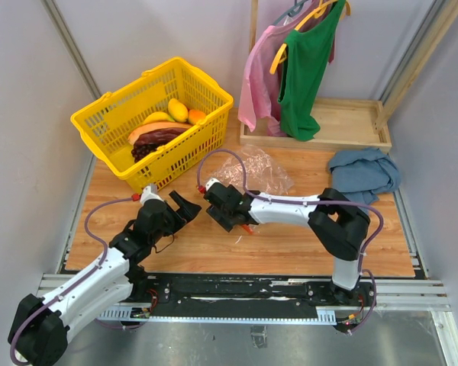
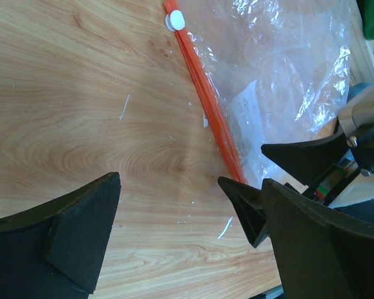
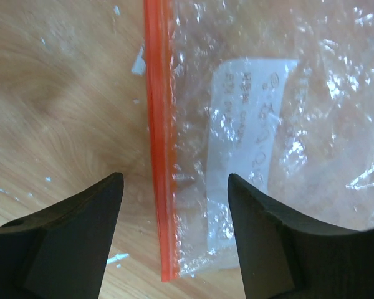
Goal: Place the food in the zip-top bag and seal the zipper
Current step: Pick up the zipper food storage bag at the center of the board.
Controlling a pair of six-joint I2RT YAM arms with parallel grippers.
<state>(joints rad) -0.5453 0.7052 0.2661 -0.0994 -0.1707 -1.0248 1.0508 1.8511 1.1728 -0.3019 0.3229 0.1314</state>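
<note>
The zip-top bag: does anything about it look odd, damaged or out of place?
Nothing stands out. The bag lies flat and crinkled on the table, zipper straight, seemingly empty; the food sits in the yellow basket.

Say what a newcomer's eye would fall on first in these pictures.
The bright yellow basket at the far left of the table, heaped with food, stands out first. Next comes the clear bag lying mid-table, with the right gripper open astride its orange zipper and the left gripper open beside it. Pink and green clothes hang at the far right.
</note>
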